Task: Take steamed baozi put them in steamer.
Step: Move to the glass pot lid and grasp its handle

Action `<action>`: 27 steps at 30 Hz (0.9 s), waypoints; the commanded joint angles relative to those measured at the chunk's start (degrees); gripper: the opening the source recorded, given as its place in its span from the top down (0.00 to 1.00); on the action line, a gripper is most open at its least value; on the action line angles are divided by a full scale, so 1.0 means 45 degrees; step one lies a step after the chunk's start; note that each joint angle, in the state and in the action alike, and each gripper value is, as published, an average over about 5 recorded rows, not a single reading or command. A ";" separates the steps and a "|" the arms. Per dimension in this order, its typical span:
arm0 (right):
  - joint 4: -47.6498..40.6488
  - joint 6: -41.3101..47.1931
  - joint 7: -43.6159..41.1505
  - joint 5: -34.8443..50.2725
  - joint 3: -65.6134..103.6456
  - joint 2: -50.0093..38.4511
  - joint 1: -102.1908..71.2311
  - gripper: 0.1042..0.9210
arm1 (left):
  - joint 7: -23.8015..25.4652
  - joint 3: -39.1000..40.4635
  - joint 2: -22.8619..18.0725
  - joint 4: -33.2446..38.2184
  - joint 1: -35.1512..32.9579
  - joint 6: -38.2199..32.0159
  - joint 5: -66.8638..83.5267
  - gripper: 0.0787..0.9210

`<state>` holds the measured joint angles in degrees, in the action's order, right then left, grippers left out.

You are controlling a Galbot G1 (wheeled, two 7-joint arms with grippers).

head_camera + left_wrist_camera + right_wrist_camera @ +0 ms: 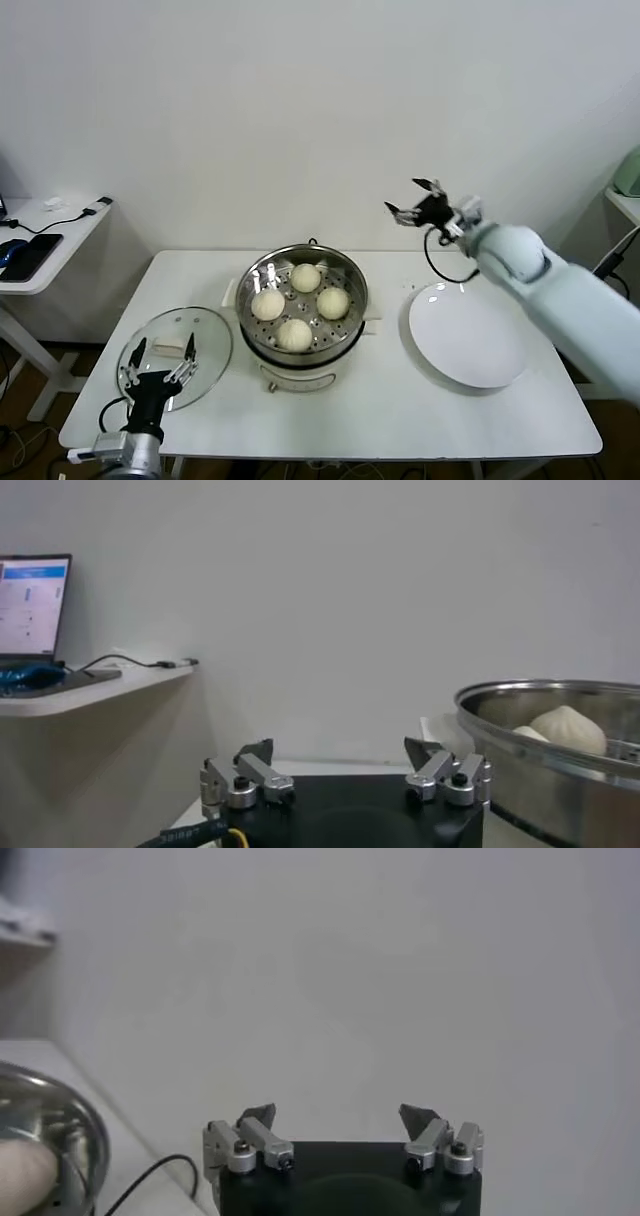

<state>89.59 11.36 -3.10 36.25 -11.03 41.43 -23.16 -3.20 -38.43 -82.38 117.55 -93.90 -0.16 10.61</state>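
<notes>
Sitting in the steamer (345, 275) (unlidded): four steamed baozi (294, 334).

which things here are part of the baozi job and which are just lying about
Job: four steamed baozi already in the steamer; white plate, now empty; right gripper open, raised beyond the plate; left gripper open, well above the glass lid.

Lying about: glass lid, laptop and phone on the side desk.
</notes>
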 commanded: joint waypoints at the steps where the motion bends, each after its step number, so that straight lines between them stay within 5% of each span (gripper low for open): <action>1: 0.1596 -0.2973 0.1084 -0.1973 0.8409 0.1300 -0.9592 0.12 | -0.0001 0.0048 0.0187 -0.0361 0.0261 -0.0320 -0.0130 0.12; 18: 0.1462 -0.6509 0.0886 -0.3303 0.9736 0.6038 -1.3656 0.12 | -0.1195 0.0028 0.0281 -0.0772 0.0248 -0.0706 -0.2889 0.12; 27: 0.0899 -0.6780 0.1024 -0.3336 0.9435 0.6469 -1.4020 0.12 | -0.3165 -0.0437 0.1306 -0.2040 0.0553 -0.1732 -1.0102 0.12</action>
<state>94.63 -14.77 0.83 23.02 28.29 65.22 -79.06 -9.89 -39.18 -79.67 112.83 -92.41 -4.24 -5.20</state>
